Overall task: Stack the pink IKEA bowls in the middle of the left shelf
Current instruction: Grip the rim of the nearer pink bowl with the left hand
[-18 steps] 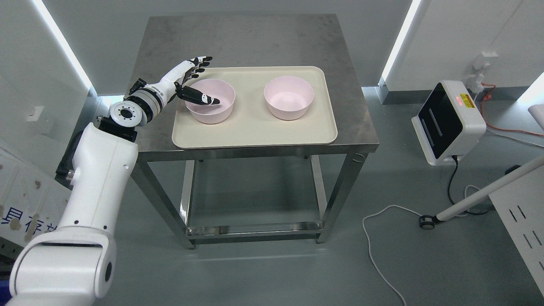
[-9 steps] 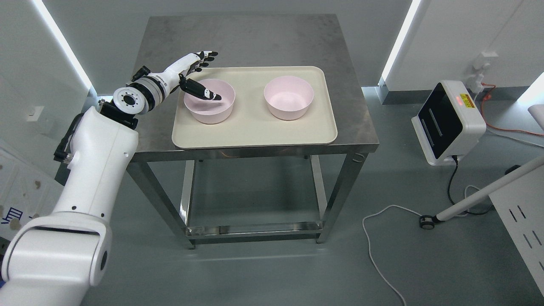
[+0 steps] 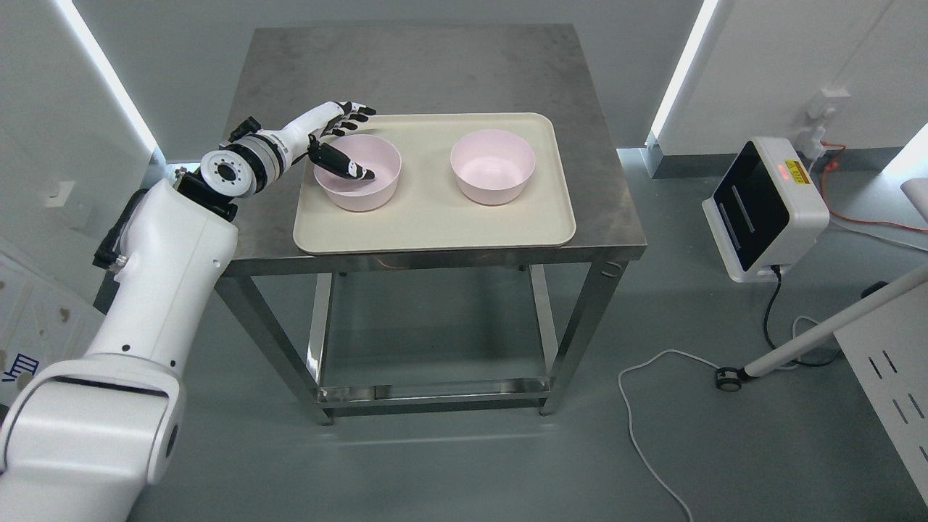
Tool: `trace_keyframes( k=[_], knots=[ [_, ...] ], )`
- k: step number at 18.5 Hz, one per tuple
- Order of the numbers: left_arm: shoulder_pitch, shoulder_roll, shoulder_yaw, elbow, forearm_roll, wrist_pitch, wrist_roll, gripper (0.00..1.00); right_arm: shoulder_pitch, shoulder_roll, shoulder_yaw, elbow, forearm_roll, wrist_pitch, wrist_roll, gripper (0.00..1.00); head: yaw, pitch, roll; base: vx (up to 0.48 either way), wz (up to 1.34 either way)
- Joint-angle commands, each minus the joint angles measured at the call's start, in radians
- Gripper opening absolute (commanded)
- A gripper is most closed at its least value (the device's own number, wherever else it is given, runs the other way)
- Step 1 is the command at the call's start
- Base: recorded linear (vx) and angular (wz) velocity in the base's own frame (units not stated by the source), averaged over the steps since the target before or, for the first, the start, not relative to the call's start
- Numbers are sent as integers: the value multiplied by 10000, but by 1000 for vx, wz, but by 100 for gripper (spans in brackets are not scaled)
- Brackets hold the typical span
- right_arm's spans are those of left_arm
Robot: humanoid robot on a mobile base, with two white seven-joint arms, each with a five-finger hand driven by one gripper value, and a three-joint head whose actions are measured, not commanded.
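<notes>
Two pink bowls stand apart on a cream tray on a steel table. The left bowl is at the tray's left side, the right bowl at its right. My left hand reaches in from the left and straddles the left bowl's far-left rim: the thumb dips inside the bowl, the four fingers stretch along the outside behind it. The fingers are spread and not closed on the rim. The right bowl stands untouched.
The steel table has bare surface behind and left of the tray, and a lower frame beneath. A white device with cables sits on the floor at the right. A white pole slants across the lower right.
The left hand has dropped a little lower over the left bowl's rim, its thumb now deeper inside. The bowls have not moved.
</notes>
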State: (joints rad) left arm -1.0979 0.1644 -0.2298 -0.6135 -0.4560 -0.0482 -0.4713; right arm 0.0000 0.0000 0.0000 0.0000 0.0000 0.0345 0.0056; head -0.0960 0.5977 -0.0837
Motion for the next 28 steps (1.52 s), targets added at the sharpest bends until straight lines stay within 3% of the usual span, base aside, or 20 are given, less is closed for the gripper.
trace_keyframes(
  k=[1, 8, 13, 17, 20, 28],
  knots=[
    [-111, 105, -325, 521, 5, 7, 50, 75, 291, -175, -107, -337, 0, 8, 5, 100, 0, 0, 0, 0, 0],
    [-157, -17, -310, 506, 20, -54, 19, 69, 291, -175, -123, -337, 0, 8, 5, 100, 0, 0, 0, 0, 0],
    [-157, -33, -187, 490, 81, -1034, 35, 41, 291, -175, -107, -337, 0, -8, 5, 100, 0, 0, 0, 0, 0],
    [-127, -94, -187, 490, 81, -1251, 50, 37, 291, -175, -108, -337, 0, -8, 5, 100, 0, 0, 0, 0, 0],
    [-127, -94, -156, 490, 81, -1587, 50, 26, 291, -175, -123, -337, 0, 8, 5, 100, 0, 0, 0, 0, 0],
    [-20, -339, 135, 490, 97, -1909, 66, 11, 291, -175, -108, -337, 0, 8, 5, 100, 0, 0, 0, 0, 0]
  ],
)
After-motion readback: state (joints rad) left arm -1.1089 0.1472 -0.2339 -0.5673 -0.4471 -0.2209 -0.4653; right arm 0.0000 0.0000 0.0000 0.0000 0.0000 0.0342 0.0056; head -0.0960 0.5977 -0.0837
